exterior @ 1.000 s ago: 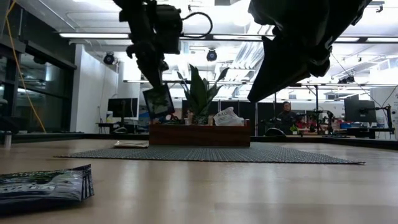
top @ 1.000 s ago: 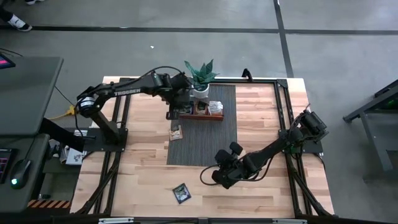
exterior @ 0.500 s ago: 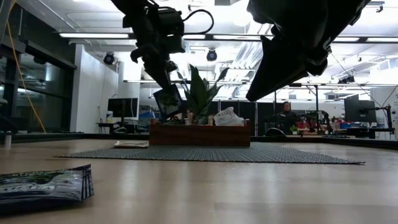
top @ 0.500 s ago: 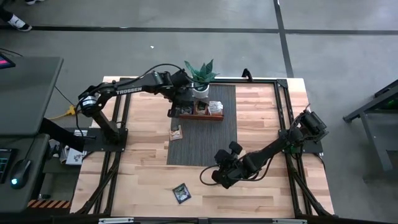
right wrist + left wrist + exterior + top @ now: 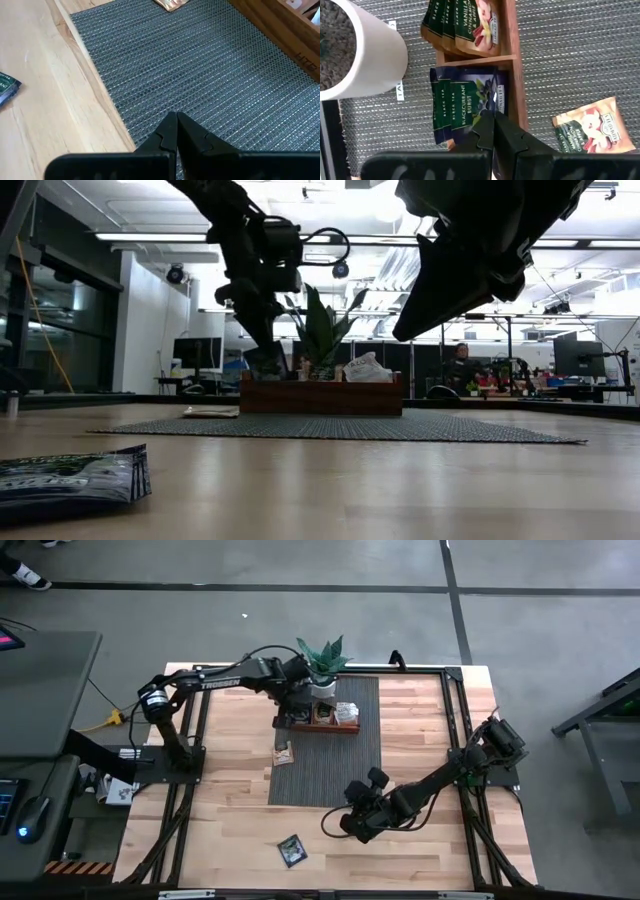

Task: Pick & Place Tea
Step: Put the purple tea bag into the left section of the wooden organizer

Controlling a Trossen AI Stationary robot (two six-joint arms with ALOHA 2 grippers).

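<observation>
My left gripper (image 5: 494, 122) (image 5: 292, 712) is over the left end of the brown wooden tray (image 5: 335, 730) and is shut on a dark blue Blackcurrant Burst tea sachet (image 5: 472, 97). Like sachets (image 5: 441, 107) lie under it in that compartment. The adjoining compartment holds tan vanilla sachets (image 5: 475, 25). One tan sachet (image 5: 284, 752) (image 5: 590, 131) lies flat on the grey mat by its left edge. A dark sachet (image 5: 292, 850) (image 5: 70, 480) lies on the bare wood near the near edge. My right gripper (image 5: 176, 122) (image 5: 362, 815) is shut and hovers over the mat's near edge. My left gripper pinches the dark blue sachet between its two fingers at one edge (image 5: 487, 111), coming from above and pointing down. The sachet sits in the tray's left-end compartment, on top of the like sachets there. In the low view its lower end (image 5: 266, 362) is down at the tray's rim.
A green plant in a white pot (image 5: 322, 668) (image 5: 355, 55) stands just behind the tray, close to my left gripper. The grey woven mat (image 5: 335, 775) (image 5: 200, 65) runs from the tray toward the near edge. Black frame rails (image 5: 455, 740) line both table sides.
My left gripper has moved toward the tray and the table's far edge and has come down, still shut on the dark sachet. The sachet hung clear in the air beside the tray's left end; now its lower part is down in the tray's left compartment.
</observation>
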